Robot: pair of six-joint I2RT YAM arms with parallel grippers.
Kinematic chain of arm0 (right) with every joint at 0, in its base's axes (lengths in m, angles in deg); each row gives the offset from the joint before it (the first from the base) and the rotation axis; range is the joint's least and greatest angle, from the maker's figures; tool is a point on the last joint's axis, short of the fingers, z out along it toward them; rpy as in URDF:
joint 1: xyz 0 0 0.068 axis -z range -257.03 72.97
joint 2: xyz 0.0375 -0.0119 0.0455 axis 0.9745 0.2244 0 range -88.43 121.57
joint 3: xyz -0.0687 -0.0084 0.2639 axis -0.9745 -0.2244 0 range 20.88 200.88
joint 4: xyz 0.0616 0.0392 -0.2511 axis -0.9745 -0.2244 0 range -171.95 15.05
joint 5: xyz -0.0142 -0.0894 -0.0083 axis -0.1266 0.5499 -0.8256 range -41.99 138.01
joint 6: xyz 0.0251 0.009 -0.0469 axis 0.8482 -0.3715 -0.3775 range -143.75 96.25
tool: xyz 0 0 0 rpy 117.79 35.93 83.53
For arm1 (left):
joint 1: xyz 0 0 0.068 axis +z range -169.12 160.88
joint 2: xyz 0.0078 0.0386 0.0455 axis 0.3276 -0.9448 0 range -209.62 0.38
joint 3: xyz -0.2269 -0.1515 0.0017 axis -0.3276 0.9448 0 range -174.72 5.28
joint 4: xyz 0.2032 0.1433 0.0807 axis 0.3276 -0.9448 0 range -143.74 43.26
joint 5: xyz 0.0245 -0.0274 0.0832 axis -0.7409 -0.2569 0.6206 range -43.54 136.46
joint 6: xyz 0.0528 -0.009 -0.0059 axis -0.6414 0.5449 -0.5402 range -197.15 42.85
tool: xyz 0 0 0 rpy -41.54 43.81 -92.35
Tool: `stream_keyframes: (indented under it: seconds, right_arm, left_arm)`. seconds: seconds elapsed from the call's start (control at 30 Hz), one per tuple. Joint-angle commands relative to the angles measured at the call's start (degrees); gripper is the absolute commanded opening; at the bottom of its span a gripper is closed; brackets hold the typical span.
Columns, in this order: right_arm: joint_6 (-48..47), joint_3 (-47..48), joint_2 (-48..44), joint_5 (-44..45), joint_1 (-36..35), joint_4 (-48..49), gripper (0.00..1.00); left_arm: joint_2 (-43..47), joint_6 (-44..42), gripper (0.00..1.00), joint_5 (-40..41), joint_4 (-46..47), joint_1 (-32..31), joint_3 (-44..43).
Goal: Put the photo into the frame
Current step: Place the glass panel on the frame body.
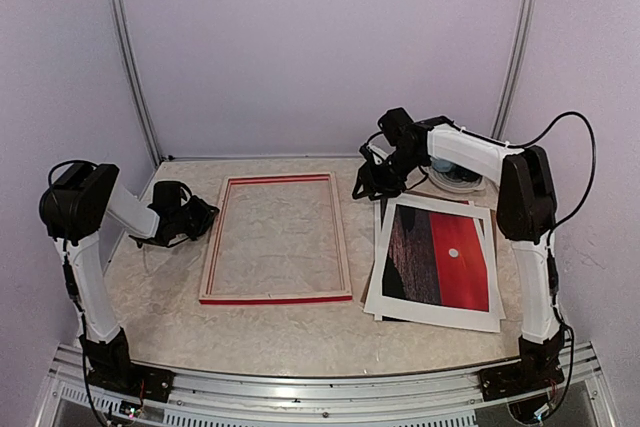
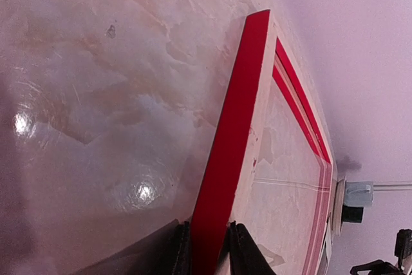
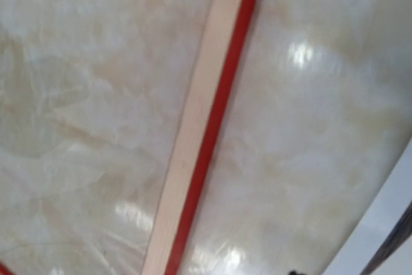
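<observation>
Frame [image 1: 278, 298]: lies flat in the middle of the counter [image 1: 280, 337], long sides running away from the arm bases; pale wood faces up and red shows on its outer sides and inner lip.
Photo [image 1: 440, 259]: lies face up on the counter just right of the frame and apart from it; red sky and small white sun on its right half, dark water on its left, white border all round.
Under the photo: edges of another pale sheet show along its right and near sides.
Left end effector [image 1: 190, 215]: at the frame's left rail, toward the far end; in the wrist view its two dark fingers [image 2: 182, 252] sit narrow, one on each side of the red rail, gripping it.
Rail height: I cannot tell whether the gripped rail is raised off the counter.
Right end effector [image 1: 372, 185]: hangs over the counter between the frame's far right corner and the far end of the photo, touching neither; its wrist view shows only a frame rail and counter, and the gripper stands open, though I cannot tell how wide.
Round pale object [image 1: 455, 179]: on the counter behind the right arm.
</observation>
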Motion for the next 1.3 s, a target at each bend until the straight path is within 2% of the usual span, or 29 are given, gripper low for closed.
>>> stream_keyframes:
  seconds: [0.0,0.43,0.73,1.1,1.27]
  right_arm:
    - [0.4,3.1,2.8,4.4,-0.7,1.9,0.51]
    - [-0.4,3.5,6.8,11.1,-1.4,2.7,0.48]
    - [-0.9,3.0,8.0,13.9,-2.2,2.4,0.43]
    - [-1.2,3.3,9.0,16.6,-4.2,2.0,0.41]
    - [-1.5,3.7,9.6,17.1,-5.5,1.7,0.41]
  left_arm:
    - [1.0,-0.5,0.21,0.3,-5.6,-1.9,2.3]
    - [3.4,0.1,0.21,1.9,-4.9,-4.1,7.5]
    - [5.4,-0.1,0.21,3.7,-5.6,-5.2,9.3]
    - [5.6,0.0,0.23,3.7,-4.4,-5.3,11.3]
    - [7.8,-2.4,0.26,7.1,-8.8,-6.3,9.9]
